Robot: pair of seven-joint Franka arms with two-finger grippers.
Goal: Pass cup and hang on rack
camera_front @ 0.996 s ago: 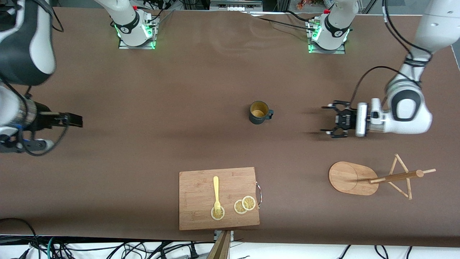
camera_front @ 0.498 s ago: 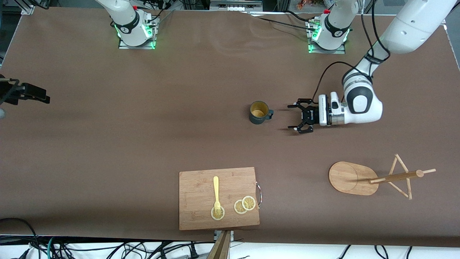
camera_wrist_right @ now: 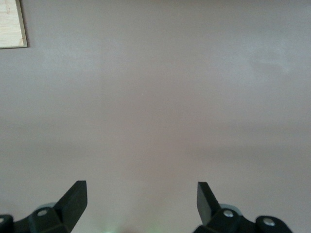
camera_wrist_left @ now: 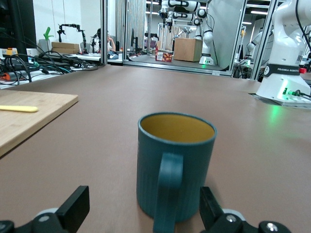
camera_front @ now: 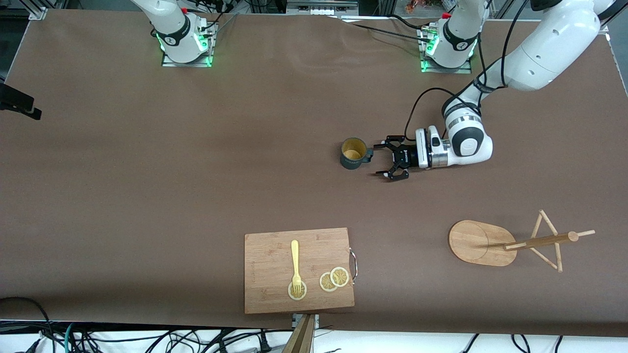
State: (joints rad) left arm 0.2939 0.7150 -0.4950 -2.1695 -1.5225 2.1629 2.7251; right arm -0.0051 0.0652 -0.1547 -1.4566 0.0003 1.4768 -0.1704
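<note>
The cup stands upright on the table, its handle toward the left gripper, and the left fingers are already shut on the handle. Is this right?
Not quite. The left gripper is open, its fingers apart on either side of the cup handle, as the left wrist view shows. The rest holds.

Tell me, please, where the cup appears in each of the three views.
Front view: cup at mid-table, just ahead of the open left tool.
Left wrist view: cup centred, handle toward the camera.
Right wrist view: not in it.
Shared landmark: cutting board.
</note>
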